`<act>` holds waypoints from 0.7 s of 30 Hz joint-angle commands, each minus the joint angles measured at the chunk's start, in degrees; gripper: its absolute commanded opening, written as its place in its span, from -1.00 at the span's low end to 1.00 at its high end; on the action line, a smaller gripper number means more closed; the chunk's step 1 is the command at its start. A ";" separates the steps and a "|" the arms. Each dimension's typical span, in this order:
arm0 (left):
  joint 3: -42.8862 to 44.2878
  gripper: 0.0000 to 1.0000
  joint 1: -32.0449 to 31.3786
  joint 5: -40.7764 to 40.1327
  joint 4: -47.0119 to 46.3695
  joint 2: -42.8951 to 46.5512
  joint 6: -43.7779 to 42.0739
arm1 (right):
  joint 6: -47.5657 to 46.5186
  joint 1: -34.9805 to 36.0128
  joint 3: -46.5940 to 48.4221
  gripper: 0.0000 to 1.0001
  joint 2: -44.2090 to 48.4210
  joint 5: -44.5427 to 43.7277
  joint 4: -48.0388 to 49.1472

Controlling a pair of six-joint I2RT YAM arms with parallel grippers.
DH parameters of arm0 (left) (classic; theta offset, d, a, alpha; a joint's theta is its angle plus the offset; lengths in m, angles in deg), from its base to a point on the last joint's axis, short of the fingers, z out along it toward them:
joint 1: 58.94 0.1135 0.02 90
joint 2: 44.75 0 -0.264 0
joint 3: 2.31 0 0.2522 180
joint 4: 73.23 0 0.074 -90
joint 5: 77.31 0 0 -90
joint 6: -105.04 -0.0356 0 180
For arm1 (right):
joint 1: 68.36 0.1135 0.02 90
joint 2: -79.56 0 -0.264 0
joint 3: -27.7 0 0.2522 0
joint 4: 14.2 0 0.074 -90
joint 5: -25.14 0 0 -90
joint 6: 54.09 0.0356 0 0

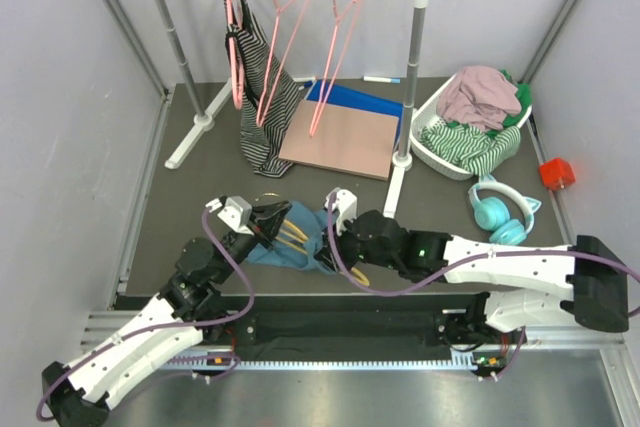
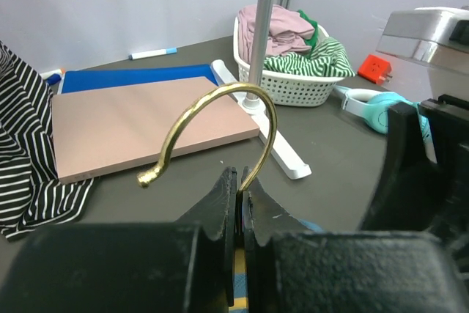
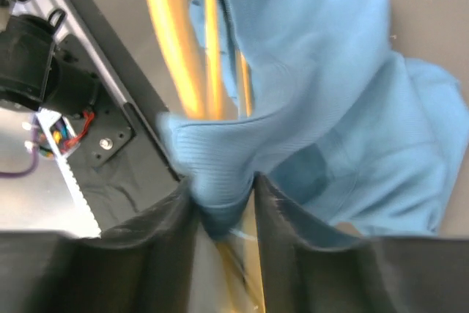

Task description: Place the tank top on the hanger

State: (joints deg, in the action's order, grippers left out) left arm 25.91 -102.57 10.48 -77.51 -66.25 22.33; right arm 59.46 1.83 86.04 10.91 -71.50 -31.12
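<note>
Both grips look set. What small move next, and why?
Probably have the right gripper draw its pinch of tank top over the hanger arm: the left gripper clamps the hanger below its hook, and the fabric is bunched beside its yellow bars.

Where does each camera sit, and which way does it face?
Top external: above and behind, looking down at the table; left tool and right tool show.
Left wrist: faces the far wall; its shut tool grips the hanger hook.
Right wrist: looks down toward the near edge; its tool pinches the tank top.
Shared: top and left wrist both show the laundry basket.
</note>
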 commanded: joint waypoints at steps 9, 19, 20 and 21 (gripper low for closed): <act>1.71 0.43 -0.04 0.11 -5.34 -0.83 0.27 | 4.92 2.84 -0.80 -1.00 -0.10 -7.85 4.39; 1.27 0.98 -0.04 -3.93 -5.07 0.31 0.62 | 11.86 2.84 -2.39 -1.00 8.52 -20.86 -9.29; 1.19 0.98 -0.04 -4.63 -4.99 0.49 0.62 | 13.17 2.84 -2.04 -1.00 9.74 -23.40 -11.15; 1.10 0.98 -0.04 -6.12 -4.90 0.66 0.62 | 13.88 2.84 -1.78 -1.00 10.36 -24.73 -12.91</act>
State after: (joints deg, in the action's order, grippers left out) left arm 26.02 -102.53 8.49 -79.35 -66.73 22.64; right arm 68.84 4.35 82.67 17.01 -86.60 -37.77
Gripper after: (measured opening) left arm 0.987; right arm 0.069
